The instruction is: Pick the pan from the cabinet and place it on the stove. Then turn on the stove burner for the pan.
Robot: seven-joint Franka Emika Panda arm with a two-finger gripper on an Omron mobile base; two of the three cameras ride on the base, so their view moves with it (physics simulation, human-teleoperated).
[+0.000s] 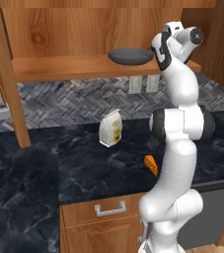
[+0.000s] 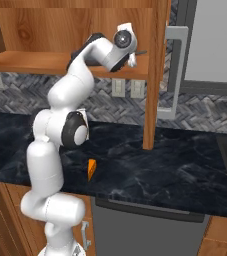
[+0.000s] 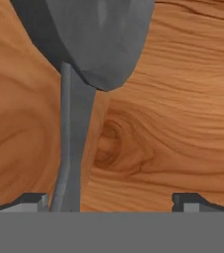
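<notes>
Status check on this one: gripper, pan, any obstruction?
Gripper open, up at the cabinet shelf. Pan on the shelf, not gripped; its handle runs beside one fingertip. Nothing blocking the handle.

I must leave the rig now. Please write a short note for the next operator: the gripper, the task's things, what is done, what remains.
Gripper: jaws open, holding nothing, up at the cabinet shelf.
Pan: on that shelf; in the hand view its handle runs toward the gripper, close beside one fingertip, off centre between the jaws.
Done: cabinet reached.
Left: centre on the handle, grasp, carry the pan to the stove, turn on its burner.
</notes>
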